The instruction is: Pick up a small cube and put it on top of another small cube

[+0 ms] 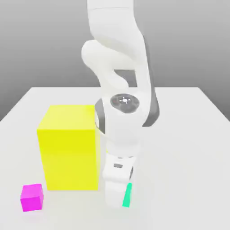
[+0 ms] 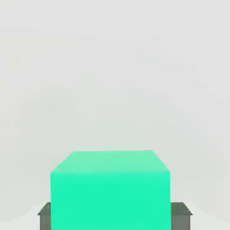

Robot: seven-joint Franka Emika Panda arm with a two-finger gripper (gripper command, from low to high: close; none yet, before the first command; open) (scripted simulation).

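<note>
The small teal-green cube (image 2: 111,188) sits on the white table between my two dark fingers (image 2: 44,214), which press against its opposite sides. My gripper (image 2: 112,216) is shut on this cube. In the exterior view the hand (image 1: 117,188) reaches straight down near the table's front edge, and a sliver of the teal-green cube (image 1: 128,196) shows beside it, low at the table. The other small cube, magenta-pink (image 1: 32,197), rests on the table toward the exterior view's left, well apart from the gripper.
A big yellow block (image 1: 68,147) stands on the white table (image 1: 188,148) just to the exterior view's left of the arm, behind the magenta-pink cube. Bare table lies between the two small cubes.
</note>
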